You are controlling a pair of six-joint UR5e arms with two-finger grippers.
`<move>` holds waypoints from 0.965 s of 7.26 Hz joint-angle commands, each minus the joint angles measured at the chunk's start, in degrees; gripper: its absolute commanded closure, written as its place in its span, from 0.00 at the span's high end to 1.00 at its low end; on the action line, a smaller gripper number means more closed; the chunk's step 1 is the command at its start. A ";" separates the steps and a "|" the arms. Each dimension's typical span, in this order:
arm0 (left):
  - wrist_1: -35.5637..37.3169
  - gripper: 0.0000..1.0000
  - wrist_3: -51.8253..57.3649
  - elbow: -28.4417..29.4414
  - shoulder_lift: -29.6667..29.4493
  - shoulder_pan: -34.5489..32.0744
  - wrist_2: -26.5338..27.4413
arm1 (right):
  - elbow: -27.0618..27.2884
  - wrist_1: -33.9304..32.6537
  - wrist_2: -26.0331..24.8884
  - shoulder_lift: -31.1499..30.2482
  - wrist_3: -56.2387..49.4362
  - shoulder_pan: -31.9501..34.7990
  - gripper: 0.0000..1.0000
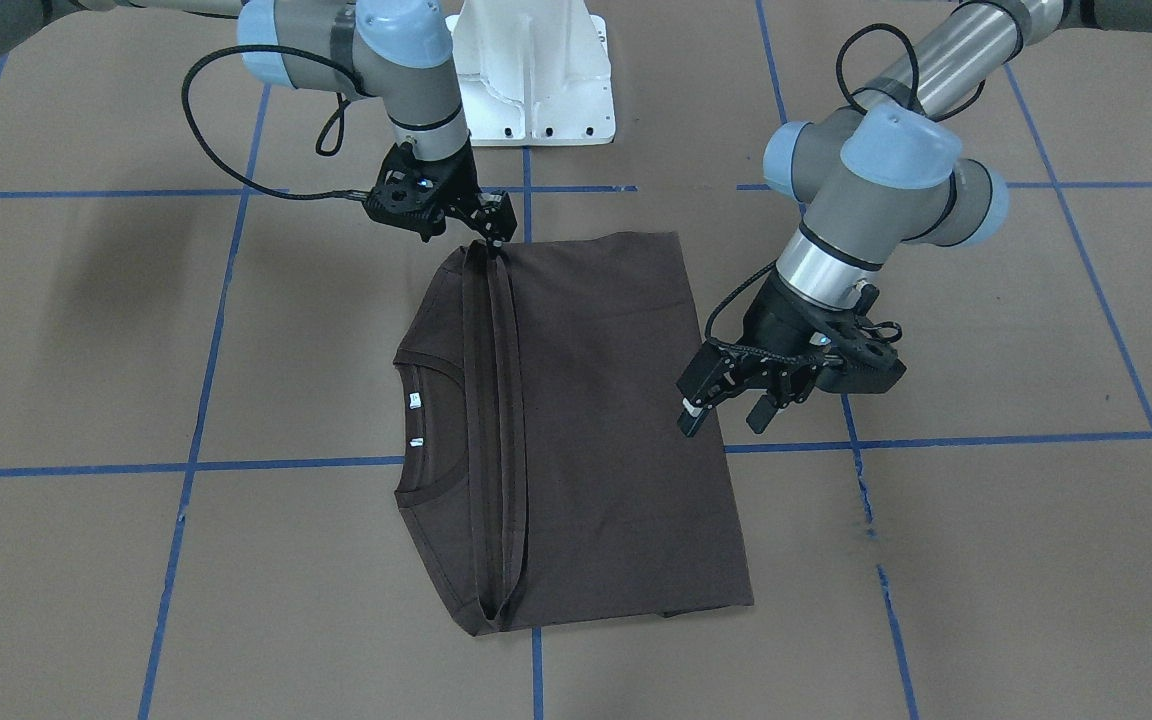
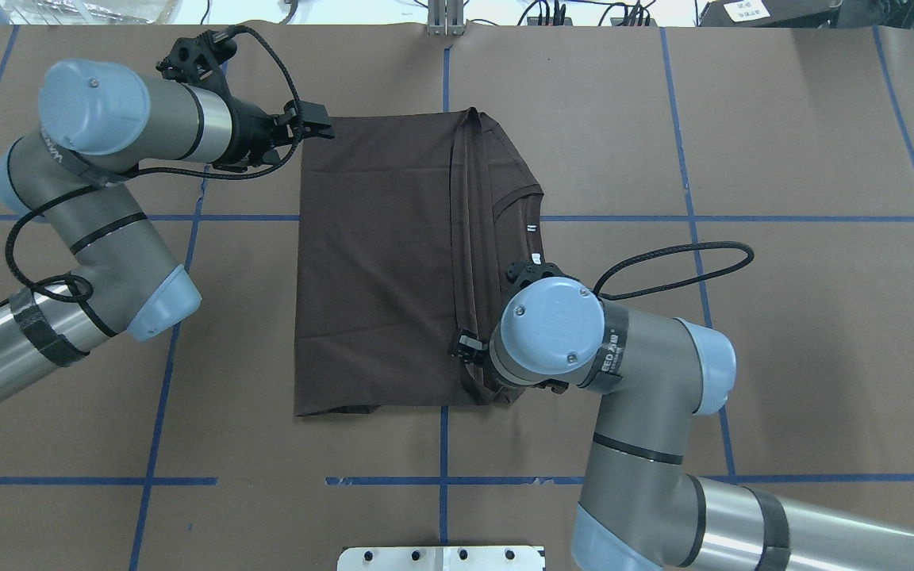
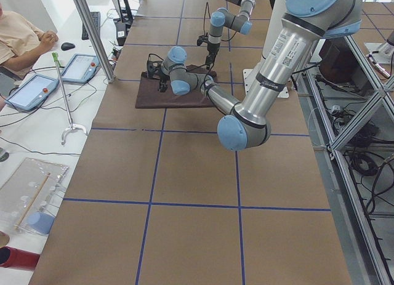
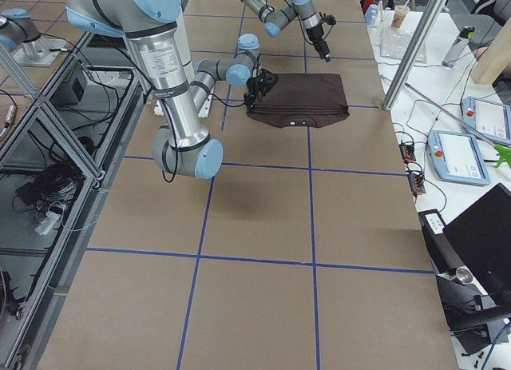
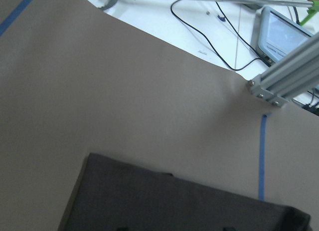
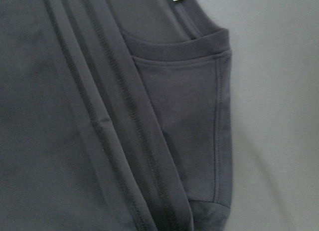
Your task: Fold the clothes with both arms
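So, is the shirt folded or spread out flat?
Folded. The T-shirt is a compact rectangle, no sleeves sticking out, with stitched hems lying across it beside the collar.

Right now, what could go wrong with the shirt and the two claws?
1. The right claw sits at the edge of the T-shirt, where the folded hems stack up. It might catch only some of the layers, so the fold could come open.
2. The left claw hangs open by another edge and holds nothing. If only one side gets lifted, the T-shirt could drag and end up crooked.
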 commanded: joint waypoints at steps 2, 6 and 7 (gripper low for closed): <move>-0.01 1.00 -0.30 -1.76 0.84 -0.10 -0.46 | -7.90 -0.16 -0.02 3.79 -12.25 -0.75 1.00; -0.01 1.00 -0.30 -1.59 0.93 -0.01 -0.46 | 3.26 -6.83 0.94 -6.60 -24.63 3.27 1.00; -0.01 1.00 -0.30 -1.59 0.93 -0.01 -0.46 | 8.82 -6.49 0.86 -13.54 -27.20 3.46 1.00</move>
